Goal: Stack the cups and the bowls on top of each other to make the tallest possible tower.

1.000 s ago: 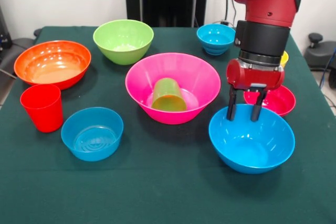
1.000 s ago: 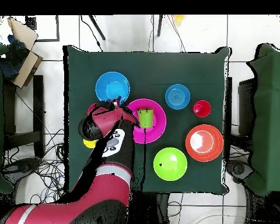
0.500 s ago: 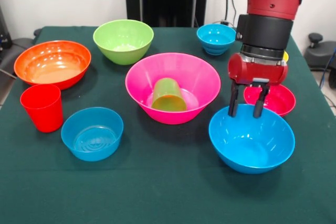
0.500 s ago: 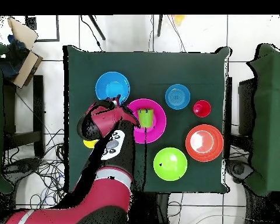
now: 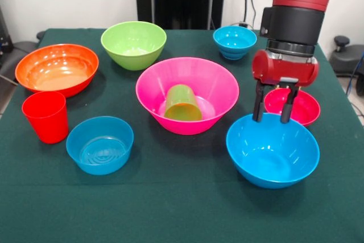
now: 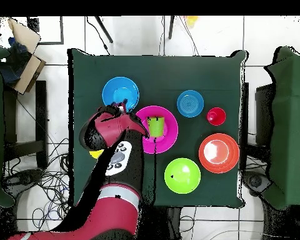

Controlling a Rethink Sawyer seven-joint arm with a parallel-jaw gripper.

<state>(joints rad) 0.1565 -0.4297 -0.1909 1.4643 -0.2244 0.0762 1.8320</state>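
No readable text, label or number shows on anything.

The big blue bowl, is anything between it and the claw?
Nothing visible. The open claw hangs right at the far rim of the big blue bowl, which is empty. The small red bowl sits just behind it, not between.

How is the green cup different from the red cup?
The green cup lies tipped over inside the big pink bowl; the red cup stands upright on the table. The green one looks see-through, the red one solid. Both are plain tapered plastic tumblers, and both are empty.
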